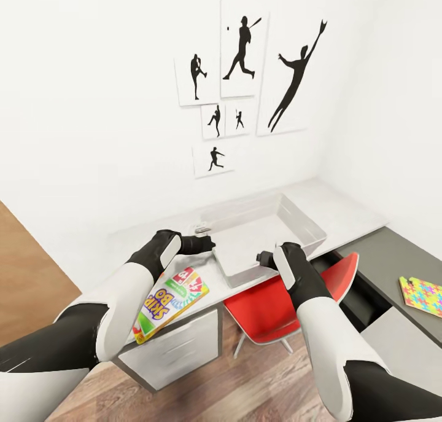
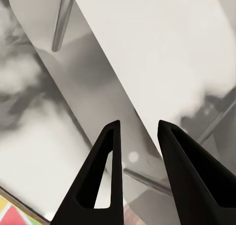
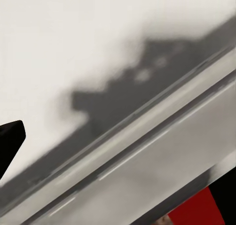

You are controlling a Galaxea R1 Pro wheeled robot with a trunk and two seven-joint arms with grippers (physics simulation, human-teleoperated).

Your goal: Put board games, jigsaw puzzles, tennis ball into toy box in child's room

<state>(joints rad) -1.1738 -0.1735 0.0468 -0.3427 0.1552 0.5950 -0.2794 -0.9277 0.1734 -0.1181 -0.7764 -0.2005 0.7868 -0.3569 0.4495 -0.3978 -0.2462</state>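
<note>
The toy box, a wide light-grey tray, stands empty on the table under the sports pictures. My left gripper hovers at the box's near-left corner, open with nothing between its fingers; its wrist view looks down on the box's rim. My right gripper is at the box's front rim; one fingertip shows at the frame edge, jaws apart. A yellow-green board game lies on the table under my left forearm. One jigsaw puzzle lies on a dark grey surface at far right.
A red chair is tucked under the table just below the toy box, close to my right forearm. White drawer fronts sit under the board game. Wood-plank floor lies below, and a white wall stands behind the table.
</note>
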